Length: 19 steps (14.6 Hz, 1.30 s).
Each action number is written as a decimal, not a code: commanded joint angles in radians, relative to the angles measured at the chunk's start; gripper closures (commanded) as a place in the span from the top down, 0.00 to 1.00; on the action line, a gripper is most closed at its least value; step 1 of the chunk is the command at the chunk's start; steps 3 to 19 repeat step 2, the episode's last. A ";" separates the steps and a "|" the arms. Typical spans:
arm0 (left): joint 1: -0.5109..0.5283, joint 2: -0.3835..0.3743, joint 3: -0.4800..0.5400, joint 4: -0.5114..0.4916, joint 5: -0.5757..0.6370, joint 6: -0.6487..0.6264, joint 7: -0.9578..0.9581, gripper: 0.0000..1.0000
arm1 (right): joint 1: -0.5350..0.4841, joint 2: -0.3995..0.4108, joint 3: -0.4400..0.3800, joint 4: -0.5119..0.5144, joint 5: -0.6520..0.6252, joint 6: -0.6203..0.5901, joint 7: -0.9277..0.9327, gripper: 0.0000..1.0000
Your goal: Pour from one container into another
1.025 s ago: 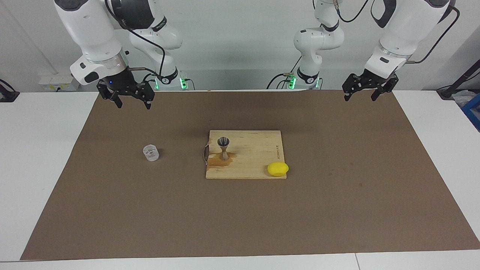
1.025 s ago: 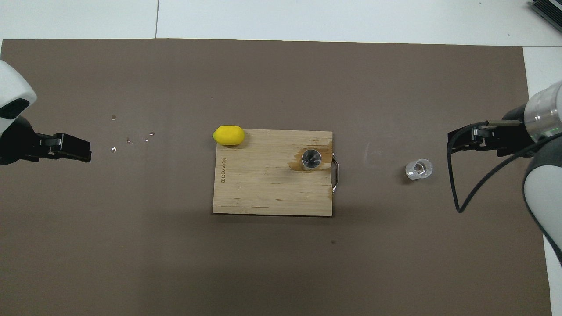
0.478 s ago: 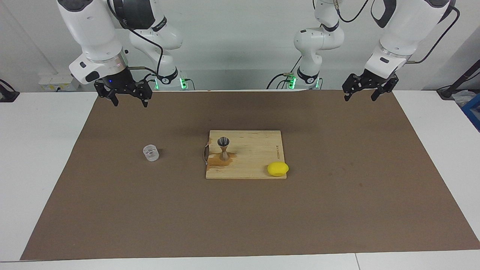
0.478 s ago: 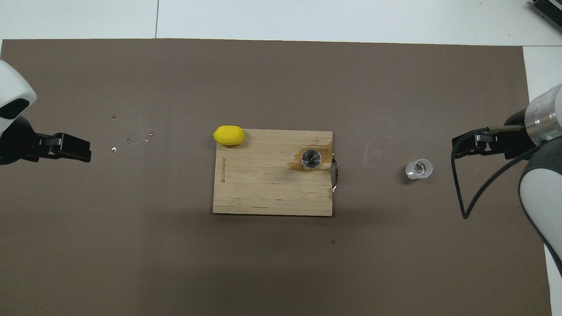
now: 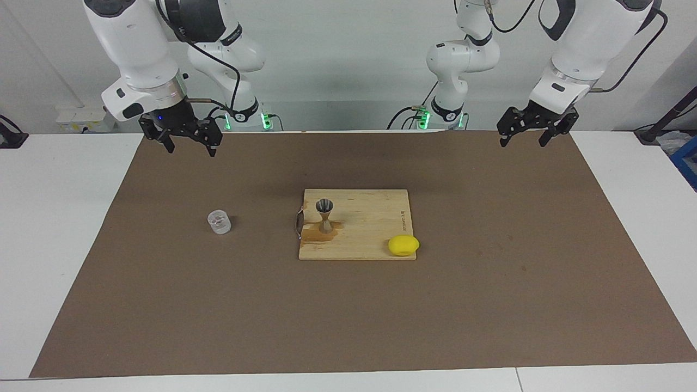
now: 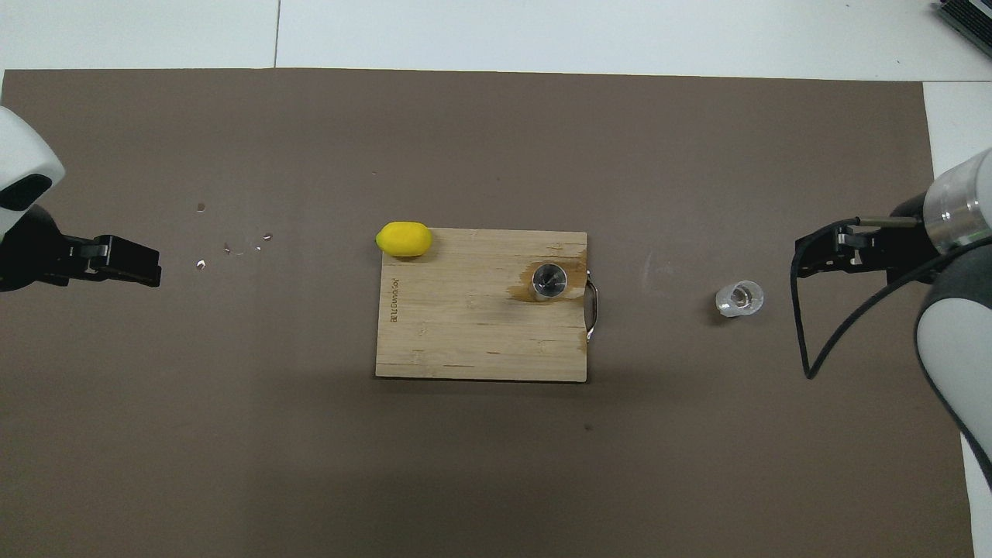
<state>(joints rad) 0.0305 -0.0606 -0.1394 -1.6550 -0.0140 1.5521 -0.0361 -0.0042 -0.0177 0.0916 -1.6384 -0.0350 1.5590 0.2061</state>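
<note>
The small clear cup (image 5: pixel 219 222) stands upright on the brown mat toward the right arm's end of the table; it also shows in the overhead view (image 6: pixel 739 298). The steel jigger (image 5: pixel 325 216) stands upright on the wooden cutting board (image 5: pixel 370 215), near its handle, in a wet brown stain; the overhead view shows it too (image 6: pixel 549 280). My right gripper (image 5: pixel 190 147) is open and empty, raised in the air over the mat, apart from the cup. My left gripper (image 5: pixel 524 140) is open and empty, raised over the mat's corner at the left arm's end, where the arm waits.
A yellow lemon (image 5: pixel 403 245) lies at the cutting board's corner farthest from the robots, toward the left arm's end. A few small specks (image 6: pixel 232 248) lie on the mat near the left gripper (image 6: pixel 147 267). The brown mat (image 5: pixel 490 305) covers most of the white table.
My right gripper has shifted slightly over the mat near the cup. The left arm, cup, jigger and lemon have not moved.
</note>
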 commanded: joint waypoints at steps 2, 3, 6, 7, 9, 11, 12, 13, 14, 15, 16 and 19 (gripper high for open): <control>-0.003 -0.018 0.006 -0.014 -0.011 -0.010 0.002 1.00 | -0.003 -0.019 0.002 -0.020 0.020 0.000 0.012 1.00; -0.003 -0.018 0.006 -0.014 -0.011 -0.010 0.002 1.00 | -0.003 -0.019 0.002 -0.020 0.020 0.000 0.012 1.00; -0.003 -0.018 0.006 -0.014 -0.011 -0.010 0.002 1.00 | -0.003 -0.019 0.002 -0.020 0.020 0.000 0.012 1.00; -0.003 -0.018 0.006 -0.014 -0.011 -0.010 0.002 1.00 | -0.003 -0.019 0.002 -0.020 0.020 0.000 0.012 1.00; -0.003 -0.018 0.006 -0.014 -0.011 -0.010 0.002 1.00 | -0.003 -0.019 0.002 -0.020 0.020 0.000 0.012 1.00; -0.003 -0.018 0.006 -0.014 -0.011 -0.010 0.002 1.00 | -0.003 -0.019 0.002 -0.020 0.020 0.000 0.012 1.00; -0.003 -0.018 0.006 -0.014 -0.011 -0.010 0.002 1.00 | -0.003 -0.019 0.002 -0.020 0.020 0.000 0.012 1.00; -0.003 -0.018 0.006 -0.014 -0.011 -0.010 0.002 1.00 | -0.003 -0.019 0.002 -0.020 0.020 0.000 0.012 1.00; -0.003 -0.018 0.006 -0.014 -0.011 -0.010 0.002 1.00 | -0.003 -0.019 0.002 -0.020 0.020 0.000 0.012 1.00; -0.003 -0.018 0.006 -0.014 -0.011 -0.010 0.002 1.00 | -0.003 -0.019 0.002 -0.020 0.020 0.000 0.012 1.00; -0.003 -0.018 0.006 -0.014 -0.011 -0.010 0.002 1.00 | -0.003 -0.019 0.002 -0.020 0.020 0.000 0.012 1.00; -0.003 -0.018 0.006 -0.014 -0.011 -0.010 0.002 1.00 | -0.003 -0.019 0.002 -0.020 0.020 0.000 0.012 1.00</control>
